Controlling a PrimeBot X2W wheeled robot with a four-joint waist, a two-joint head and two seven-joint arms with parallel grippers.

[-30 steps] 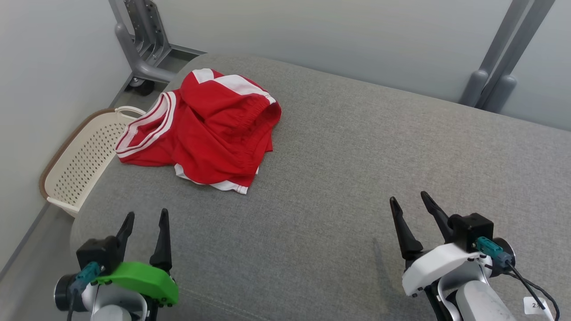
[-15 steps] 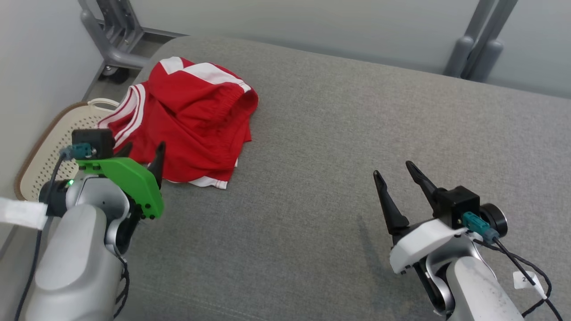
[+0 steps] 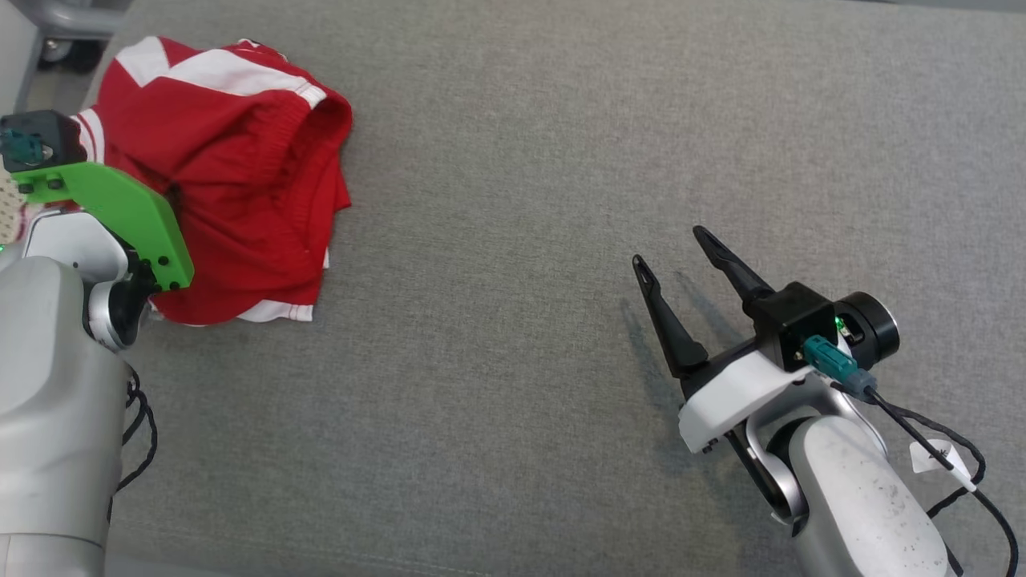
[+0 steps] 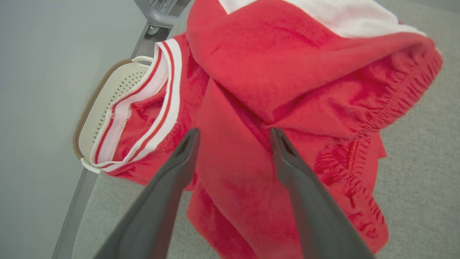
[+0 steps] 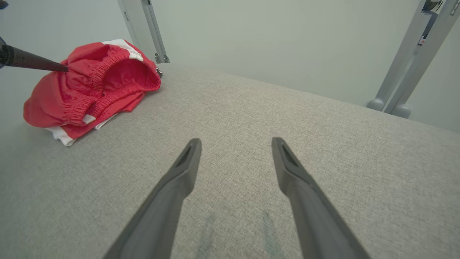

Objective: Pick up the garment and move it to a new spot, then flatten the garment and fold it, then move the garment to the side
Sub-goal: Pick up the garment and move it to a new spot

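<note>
Hovering with left fingers (image 4: pixel 179 162) spread over red garment (image 4: pixel 305 72) at far-left corner of cushion (image 3: pixel 521 160), with right fingers (image 5: pixel 183 169) spread over bare fabric.

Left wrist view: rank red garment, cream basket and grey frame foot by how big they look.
1. red garment
2. cream basket, farther off, partly hidden
3. grey frame foot, cut off at the edge

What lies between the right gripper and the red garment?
Bare grey upholstery, nothing else: the head view shows it from the right gripper to the red garment, and the right wrist view agrees.
</note>
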